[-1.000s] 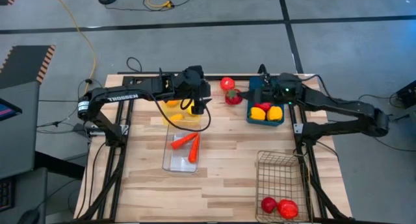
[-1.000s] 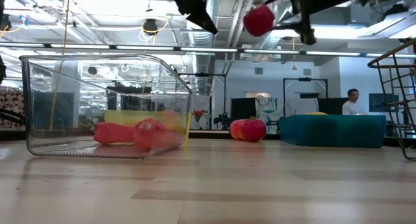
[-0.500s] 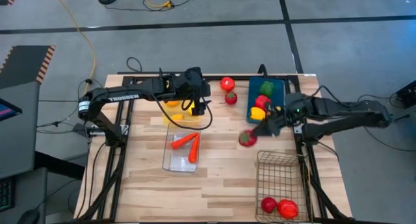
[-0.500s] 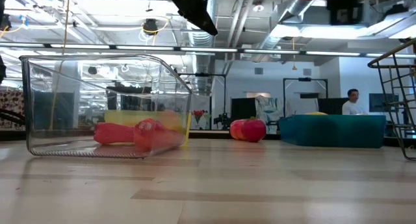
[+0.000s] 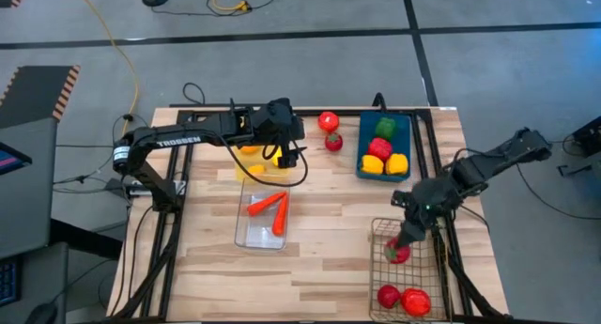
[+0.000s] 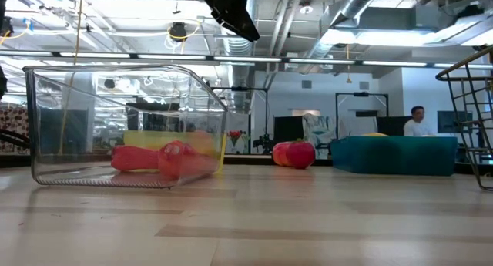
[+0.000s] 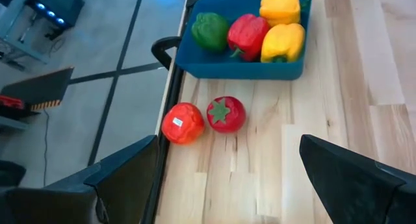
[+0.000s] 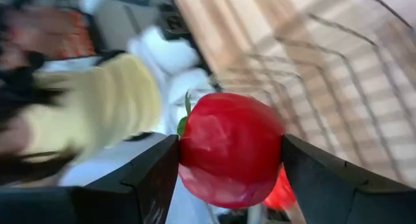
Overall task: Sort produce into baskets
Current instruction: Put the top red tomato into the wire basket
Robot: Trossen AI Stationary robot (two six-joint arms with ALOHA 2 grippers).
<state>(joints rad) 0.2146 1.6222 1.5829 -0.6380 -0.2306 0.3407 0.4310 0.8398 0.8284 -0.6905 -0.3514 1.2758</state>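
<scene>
The right end effector (image 5: 402,252) pinched a red tomato (image 8: 229,148) above the wire-mesh basket (image 5: 406,232), evidently to drop it beside the two red pieces already inside, while the left end effector (image 5: 284,155), spread and empty, waited far across the surface (image 5: 329,258).

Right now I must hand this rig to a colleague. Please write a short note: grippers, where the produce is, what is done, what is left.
Right gripper: shut on a red tomato, over the wire basket.
Left gripper: open, empty, above the yellow bin.
Done: two red pieces in the wire basket; carrots in the clear bin; four peppers in the blue bin.
Left: release the held tomato; sort the two red pieces lying on the table beside the blue bin.
</scene>
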